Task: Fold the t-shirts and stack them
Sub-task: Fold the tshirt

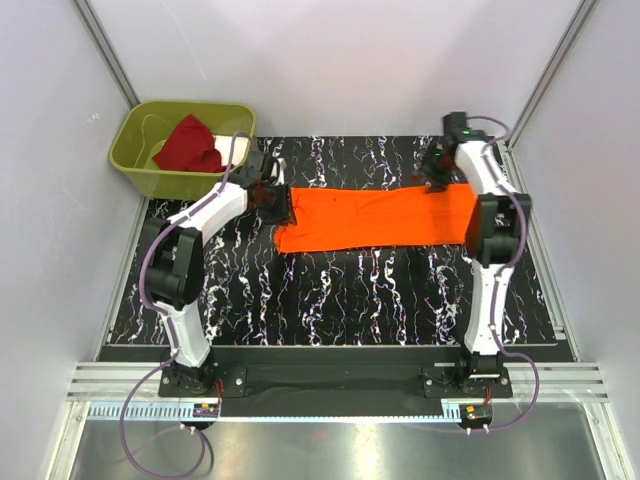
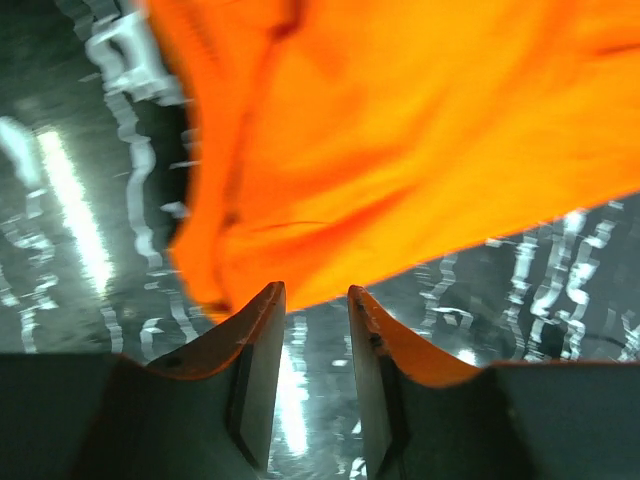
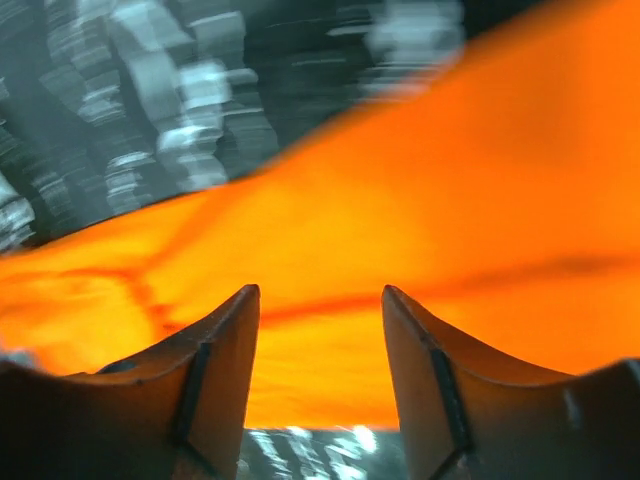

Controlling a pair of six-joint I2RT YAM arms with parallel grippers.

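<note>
An orange t-shirt lies flat on the far half of a black table veined with white. It is spread as a long band running left to right, its left end a little wider and more rumpled than its right. A dark red t-shirt sits crumpled inside an olive-green bin at the far left corner, overlapping the table's edge and well apart from the orange one. The left gripper is at the left end of the orange t-shirt, low over the cloth. In the left wrist view its two fingers stand apart with bare table showing in the gap between them. The shirt's edge lies just beyond their tips, and nothing is clamped. The right gripper is at the far edge of the shirt. In the right wrist view its fingers are also spread wide, with orange cloth filling the space beyond and below them and no fold pinched between. That view is blurred, so whether the tips touch the fabric cannot be told. Both arms reach forward from bases at the near edge of the table, the left arm on the left and the right arm on the right.
</note>
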